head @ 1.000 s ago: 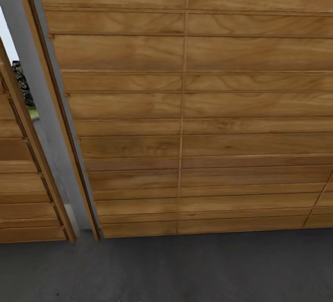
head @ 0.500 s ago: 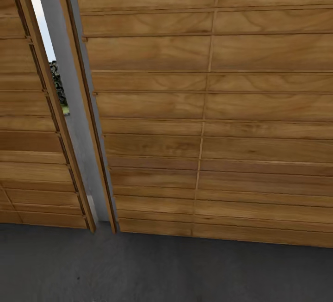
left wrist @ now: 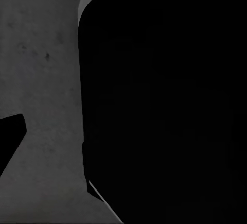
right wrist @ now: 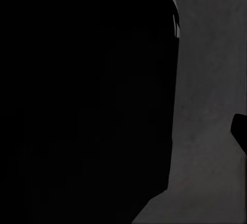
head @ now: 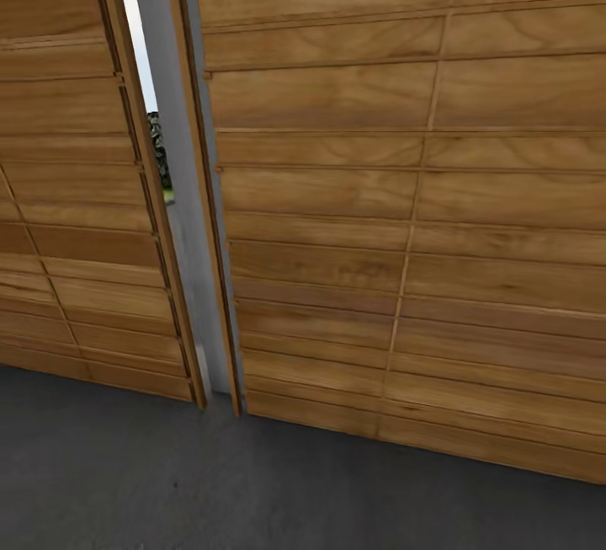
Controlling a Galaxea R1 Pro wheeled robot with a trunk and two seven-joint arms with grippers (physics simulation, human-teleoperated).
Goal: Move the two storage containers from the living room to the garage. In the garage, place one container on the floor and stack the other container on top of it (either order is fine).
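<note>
We face the garage's wood-slat door (head: 404, 221) over the floor (head: 252, 483), jaw state untellable; no storage containers are in view.

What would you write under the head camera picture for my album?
Wood-slat garage door beside a grey post, above the dark concrete floor.

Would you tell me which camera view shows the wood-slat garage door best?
The head view: the wood-slat door spans most of it, slats and a vertical gap clearly visible above the concrete floor. The wrist views show dark shapes over grey floor, not the door.
</note>
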